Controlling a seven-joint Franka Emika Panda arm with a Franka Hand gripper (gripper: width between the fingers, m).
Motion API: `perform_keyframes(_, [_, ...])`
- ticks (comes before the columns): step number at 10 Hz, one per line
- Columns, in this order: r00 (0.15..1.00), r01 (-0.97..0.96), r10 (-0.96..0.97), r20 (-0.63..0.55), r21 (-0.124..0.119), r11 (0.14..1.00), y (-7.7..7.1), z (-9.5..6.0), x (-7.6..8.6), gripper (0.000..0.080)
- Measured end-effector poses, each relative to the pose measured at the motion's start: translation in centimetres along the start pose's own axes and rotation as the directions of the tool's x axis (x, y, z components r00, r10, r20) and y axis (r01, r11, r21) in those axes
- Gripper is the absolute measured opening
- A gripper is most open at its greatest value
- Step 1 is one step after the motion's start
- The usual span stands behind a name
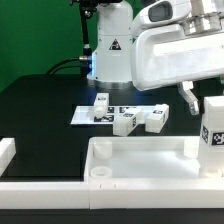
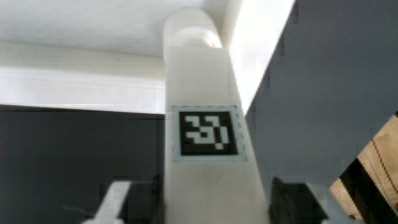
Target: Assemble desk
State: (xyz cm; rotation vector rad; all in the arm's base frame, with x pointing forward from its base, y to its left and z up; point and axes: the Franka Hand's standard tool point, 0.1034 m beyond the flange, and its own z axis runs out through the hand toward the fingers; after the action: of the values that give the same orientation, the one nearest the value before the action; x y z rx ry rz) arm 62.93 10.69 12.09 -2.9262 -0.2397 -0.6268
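White plastic square leg (image 2: pixel 206 90), tagged in black and white, runs straight out from the two-finger gripper (image 2: pixel 208 203). Its long axis follows the gripper's own reach, and its near end sits between the grey fingers (image 2: pixel 121 203), which press on its two opposite sides, so the gripper is clamped on this leg. In the exterior view the same leg (image 1: pixel 213 128) stands upright at that view's right edge, directly over the near right corner of the white rimmed rectangular tabletop (image 1: pixel 140 150), which lies flat on the black table (image 1: pixel 40 105). I cannot tell whether the leg's lower end touches the tabletop. The corner socket below it is hidden; the round sockets (image 1: pixel 100 172) at the other three corners show. The coming move probably depends on keeping the leg vertical and centred over that hidden socket. Three loose legs (image 1: pixel 100 103) (image 1: pixel 125 122) (image 1: pixel 155 118) lie beyond the tabletop, on or beside the marker board (image 1: pixel 82 116).
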Motion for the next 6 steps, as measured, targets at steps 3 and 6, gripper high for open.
perform_keyframes(3, [1.000,0.001,-0.001,-0.003,-0.001,1.000,-0.05,0.01,0.04,0.0282])
perform_keyframes(6, [1.000,-0.003,0.003,0.027,0.005,1.000,-0.16,-0.02,-0.05,0.0437])
